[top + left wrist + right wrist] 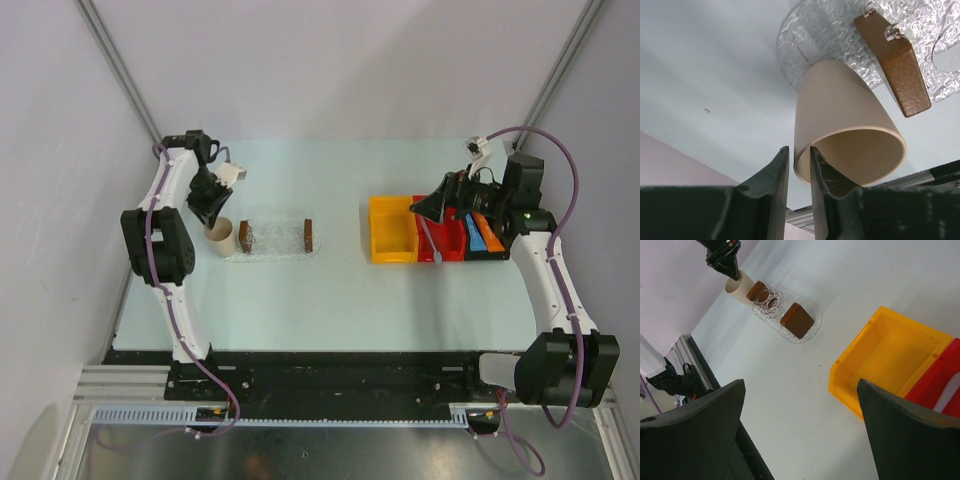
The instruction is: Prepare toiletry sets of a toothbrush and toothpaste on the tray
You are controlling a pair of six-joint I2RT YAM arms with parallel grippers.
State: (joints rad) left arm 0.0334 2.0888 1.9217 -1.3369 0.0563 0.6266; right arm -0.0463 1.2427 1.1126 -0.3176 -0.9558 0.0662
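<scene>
Pale worktop (300, 300) between plain lilac-grey walls carries everything we need, and nothing lies on the tray (275, 247) yet, so we judge the task to be at its opening step. The tray sits left of centre, bare between its wooden blocks (244, 236). Just beside its left end stands the beige cup (219, 237), and our left hand (799, 152) has the cup's rim between nearly closed fingers, still closing and not yet gripping it. Our right hand (801, 387) hangs with its fingers spread wide and gripping nothing, above the meeting of the yellow bin (390, 225) and the red bin (450, 247). The toothbrush (431, 243) lies in the red bin; the orange toothpaste tube (492, 242) and the blue toothpaste tube (478, 244) lie side by side further right.

Next, we think, the right hand must drop squarely over the thin toothbrush handle and close across it, then carry it well left to the tray.

We count one tray, two blocks, one cup, one toothbrush and two tubes.
</scene>
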